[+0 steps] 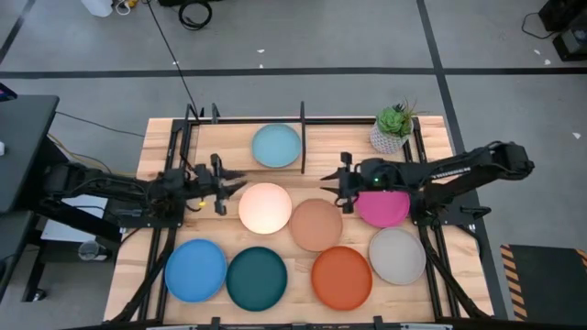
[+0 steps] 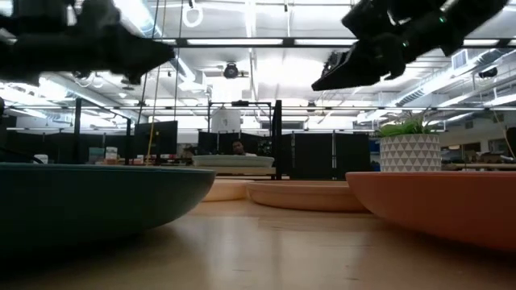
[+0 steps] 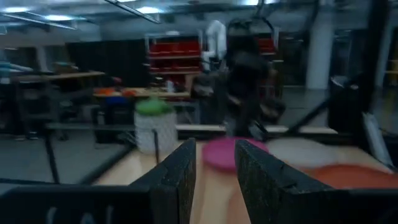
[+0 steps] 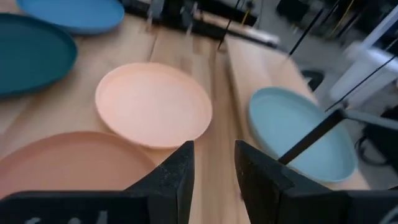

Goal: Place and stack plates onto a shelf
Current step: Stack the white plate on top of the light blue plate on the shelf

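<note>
A light blue plate (image 1: 276, 146) lies flat in the left bay of the black shelf (image 1: 303, 137) at the table's far side. The other plates lie flat on the table: cream (image 1: 265, 208), peach (image 1: 316, 225), magenta (image 1: 382, 206), grey (image 1: 397, 255), orange (image 1: 341, 278), dark teal (image 1: 257, 278) and bright blue (image 1: 195, 269). My left gripper (image 1: 240, 181) hangs above the table just left of the cream plate, open by a narrow gap and empty (image 3: 214, 168). My right gripper (image 1: 325, 181) hangs above the peach plate's far edge, facing it, also narrowly open and empty (image 4: 214, 168).
A small potted plant (image 1: 394, 128) stands at the far right beside the shelf. The shelf's central divider (image 1: 303, 151) runs right of the light blue plate; the right bay (image 1: 344, 137) holds no plate. Black arm frames run along both table sides.
</note>
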You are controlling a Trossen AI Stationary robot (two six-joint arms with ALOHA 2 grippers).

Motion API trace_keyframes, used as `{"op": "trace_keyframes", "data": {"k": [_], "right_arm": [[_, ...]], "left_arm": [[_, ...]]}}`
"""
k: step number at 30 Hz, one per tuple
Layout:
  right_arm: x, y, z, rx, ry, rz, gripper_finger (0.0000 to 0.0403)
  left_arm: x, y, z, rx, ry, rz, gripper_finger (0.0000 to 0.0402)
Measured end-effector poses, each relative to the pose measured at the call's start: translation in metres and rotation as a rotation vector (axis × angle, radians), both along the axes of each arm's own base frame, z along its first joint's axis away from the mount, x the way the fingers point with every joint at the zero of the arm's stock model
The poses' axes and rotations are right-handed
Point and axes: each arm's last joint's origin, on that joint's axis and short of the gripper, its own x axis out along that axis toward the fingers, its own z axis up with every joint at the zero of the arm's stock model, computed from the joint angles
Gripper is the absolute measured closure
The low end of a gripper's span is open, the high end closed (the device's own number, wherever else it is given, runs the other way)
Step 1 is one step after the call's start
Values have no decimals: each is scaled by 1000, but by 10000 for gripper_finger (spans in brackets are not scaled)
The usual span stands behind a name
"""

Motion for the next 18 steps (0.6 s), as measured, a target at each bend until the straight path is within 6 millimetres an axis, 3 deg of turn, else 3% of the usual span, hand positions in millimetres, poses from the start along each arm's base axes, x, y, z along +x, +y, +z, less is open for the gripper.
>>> {"op": "trace_keyframes", "data": {"k": [5,9,14,18], "right_arm": [[-5,-6,-7,-35,-69,-10,282],[-6,-13,-6,-70,-70,-51,282],[-7,-26,-8,-84,-58,-74,282],[-7,-31,-17,-14,-46,-35,282]], "left_arm": [[33,1,30,-21,346,-1,285],[54,2,51,-34,495,2,285],[71,3,43,-47,593,3,285],[87,5,39,-164,651,26,285]]}}
